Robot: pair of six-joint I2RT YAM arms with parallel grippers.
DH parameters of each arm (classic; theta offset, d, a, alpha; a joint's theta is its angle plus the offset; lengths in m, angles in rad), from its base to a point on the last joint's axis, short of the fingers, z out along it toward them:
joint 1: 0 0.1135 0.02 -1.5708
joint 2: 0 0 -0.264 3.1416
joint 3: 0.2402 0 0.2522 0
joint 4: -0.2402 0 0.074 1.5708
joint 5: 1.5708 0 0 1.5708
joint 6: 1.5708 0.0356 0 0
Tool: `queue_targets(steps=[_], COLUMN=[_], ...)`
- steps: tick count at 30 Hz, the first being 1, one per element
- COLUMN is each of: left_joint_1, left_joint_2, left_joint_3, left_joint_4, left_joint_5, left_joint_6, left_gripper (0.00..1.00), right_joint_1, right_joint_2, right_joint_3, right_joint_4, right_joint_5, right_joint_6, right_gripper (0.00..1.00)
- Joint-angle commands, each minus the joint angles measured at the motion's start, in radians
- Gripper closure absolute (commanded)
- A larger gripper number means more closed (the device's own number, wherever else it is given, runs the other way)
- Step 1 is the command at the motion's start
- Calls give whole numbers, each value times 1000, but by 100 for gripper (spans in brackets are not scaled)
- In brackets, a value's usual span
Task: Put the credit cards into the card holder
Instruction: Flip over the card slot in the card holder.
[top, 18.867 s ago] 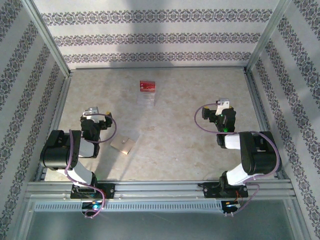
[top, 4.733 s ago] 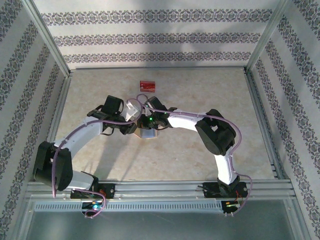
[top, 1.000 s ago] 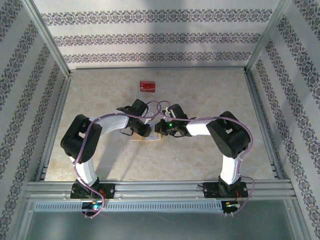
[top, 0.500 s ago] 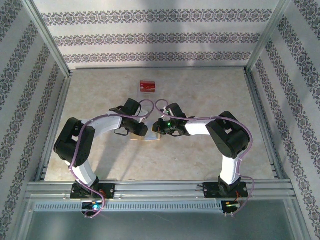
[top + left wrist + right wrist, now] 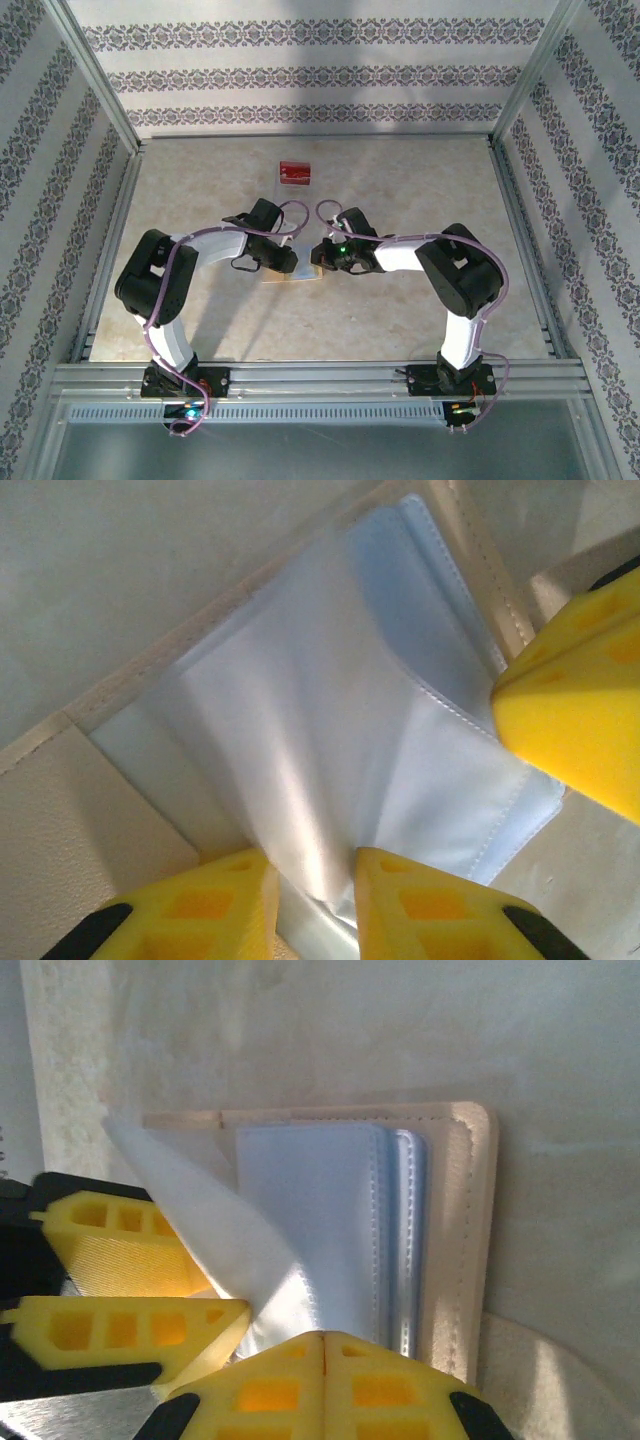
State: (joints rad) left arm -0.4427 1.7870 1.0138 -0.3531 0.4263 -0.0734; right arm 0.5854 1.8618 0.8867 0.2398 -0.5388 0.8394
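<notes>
- left gripper (image 5: 308,868) has moved in to mid-table and pinches the holder (image 5: 90,800) by its pocket leaf (image 5: 330,730).
- and the right gripper (image 5: 322,1345)?
- moved in too; pressed together, pinning the holder open. next: fetch a card (image 5: 295,172) from the far side.

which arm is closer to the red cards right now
Left, slightly. The credit cards lie at the far side. The left arm reaches up just near-left of them; the right arm sits further off, near-right. Both work at the card holder.
</notes>
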Motion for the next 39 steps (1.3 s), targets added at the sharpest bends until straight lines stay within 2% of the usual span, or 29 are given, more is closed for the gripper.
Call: queue_targets(steps=[1,4,18,28,39], left_joint_1=[4,5,12,17,19], left_joint_2=[21,7,-6,-8,-24], left_joint_3=[-15,-20,-25,-31,-37], left_joint_4=[1,7,8,15,19], left_joint_5=[11,28,23,23,25], left_joint_6=[-9,-10,-8,-10,-14], left_gripper=[77,80,79,79,78], right_joint_1=[-18,-25,2,-10,32], right_joint_2=[-34,-19,99,-2,41], right_joint_3=[-6,17,144,28,50], right_joint_4=[8,7,-69,-70,-7], right_joint_5=[20,11,-41,-19,-71], right_joint_6=[1,0,-29,-38,-14], right_gripper=[94,94,94,94,94])
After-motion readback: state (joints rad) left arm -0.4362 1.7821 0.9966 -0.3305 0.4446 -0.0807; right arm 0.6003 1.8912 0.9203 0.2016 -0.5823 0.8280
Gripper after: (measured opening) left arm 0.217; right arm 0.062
